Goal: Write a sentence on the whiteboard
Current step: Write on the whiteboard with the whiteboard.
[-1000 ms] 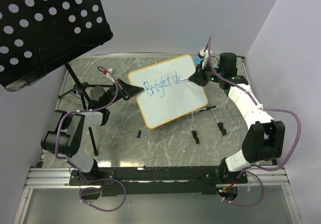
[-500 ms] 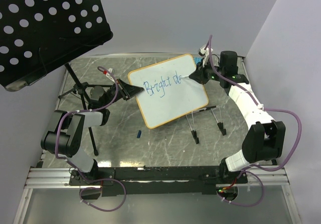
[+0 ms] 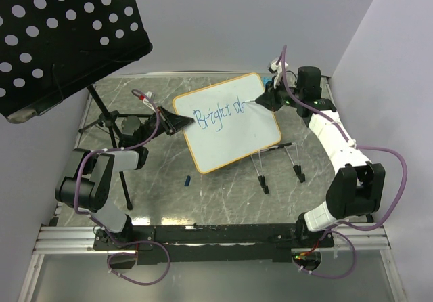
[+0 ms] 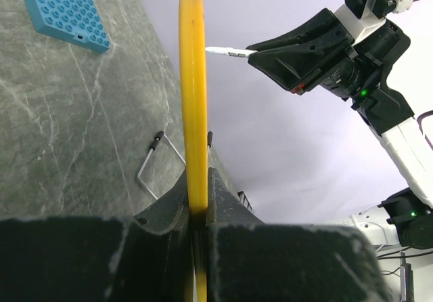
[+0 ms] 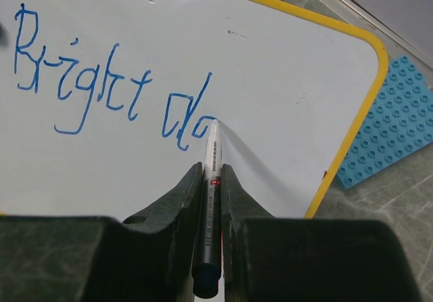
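Over the bench (image 3: 223,197), the top view shows my left gripper (image 3: 177,121) clamped on the left rim of the tilted whiteboard (image 3: 233,133). Left wrist view: the yellow rim stands edge-on between my closed jaws. Right wrist view: my right gripper (image 5: 211,177) grips a marker (image 5: 212,146), its tip touching the board at the blue sentence (image 5: 101,89), which reads "Bright da". A blue studded plate (image 5: 392,126) lies beside the board's corner.

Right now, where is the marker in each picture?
Top view: the marker sits right of centre, tip on the whiteboard.
Left wrist: the marker is upper middle, poking left toward the board's edge.
Right wrist: bottom centre, gripped by the right pincer.
Shared landmark: the whiteboard's yellow rim.
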Controlling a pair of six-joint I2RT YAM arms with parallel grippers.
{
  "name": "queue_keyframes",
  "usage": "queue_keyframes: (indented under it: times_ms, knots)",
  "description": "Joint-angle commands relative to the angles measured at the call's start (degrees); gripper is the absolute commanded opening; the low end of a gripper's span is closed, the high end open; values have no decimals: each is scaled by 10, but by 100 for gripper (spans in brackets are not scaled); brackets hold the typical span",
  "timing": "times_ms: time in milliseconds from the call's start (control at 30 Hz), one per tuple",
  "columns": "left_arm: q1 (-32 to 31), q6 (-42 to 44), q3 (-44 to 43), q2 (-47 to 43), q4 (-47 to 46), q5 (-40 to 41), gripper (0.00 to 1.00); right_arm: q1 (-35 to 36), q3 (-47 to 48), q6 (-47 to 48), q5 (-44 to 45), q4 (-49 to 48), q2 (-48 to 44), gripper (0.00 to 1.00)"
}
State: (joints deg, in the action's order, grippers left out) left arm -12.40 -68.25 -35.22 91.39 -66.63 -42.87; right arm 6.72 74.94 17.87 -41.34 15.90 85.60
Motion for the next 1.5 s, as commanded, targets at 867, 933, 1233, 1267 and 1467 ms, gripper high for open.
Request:
queue_keyframes:
  times_ms: [867, 933, 1233, 1267, 1467]
  knots:
    - [5, -23, -22, -12, -193, 0, 1, -17, -30, 16, -11, 9, -47, 0]
    - [5, -22, -23, -15, -190, -1, 1, -20, -23, 6, -15, 3, -48, 0]
    - [5, -26, -23, -15, -192, -4, 1, -21, 14, -14, -14, -17, -18, 0]
    - [5, -26, -23, -15, -194, -4, 1, -21, 16, -15, -14, -19, -16, 0]
    - [5, -29, -23, -12, -197, -6, 1, -21, 28, -20, -5, -18, 7, 0]
